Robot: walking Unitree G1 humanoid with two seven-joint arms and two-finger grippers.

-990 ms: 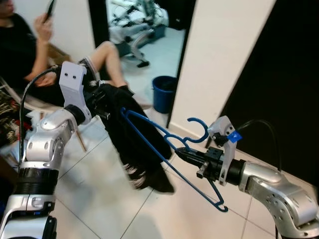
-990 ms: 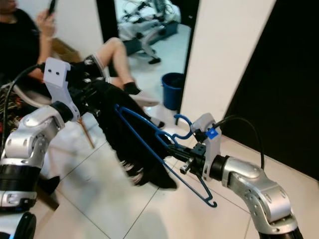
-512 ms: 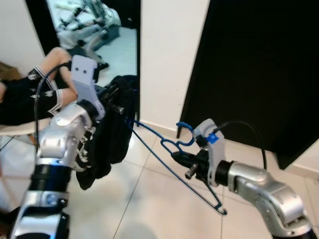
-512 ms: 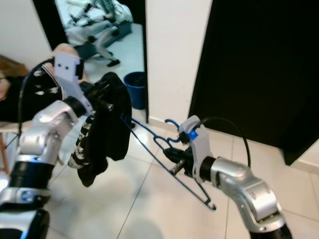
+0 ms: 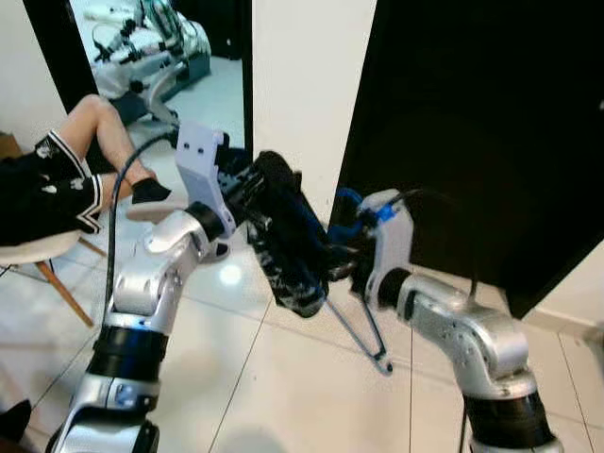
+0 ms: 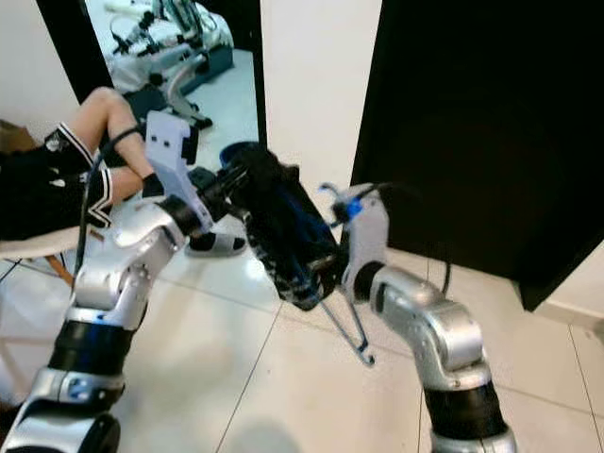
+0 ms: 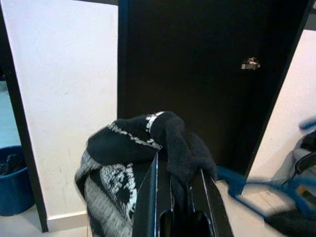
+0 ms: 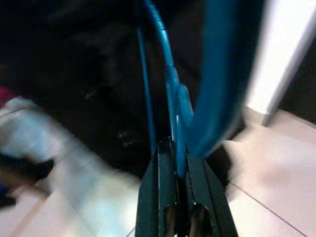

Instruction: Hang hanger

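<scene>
A blue wire hanger [image 5: 363, 330] is pinched at its neck by my right gripper [image 8: 178, 160], which is shut on it; its hook [image 5: 347, 199] rises beside the wrist. A black garment with white pattern [image 5: 293, 247] hangs bunched behind the hanger's upper part. My left gripper [image 7: 178, 174] is shut on a fold of that garment [image 7: 148, 143], close to the right gripper. The garment makes the right gripper's fingertips hard to make out in the eye views. The hanger's lower corner [image 6: 363, 357] sticks out below the cloth.
A tall black door [image 5: 491, 123] stands just ahead, with a white wall strip [image 5: 302, 66] to its left. A seated person's legs [image 5: 94, 118] and a chair [image 5: 38, 250] are at the left. A blue bin [image 7: 14, 182] sits by the wall.
The camera has swung further toward the black door. My left gripper has carried the garment right, up against the hanger and the right gripper; the cloth is now behind most of the hanger.
</scene>
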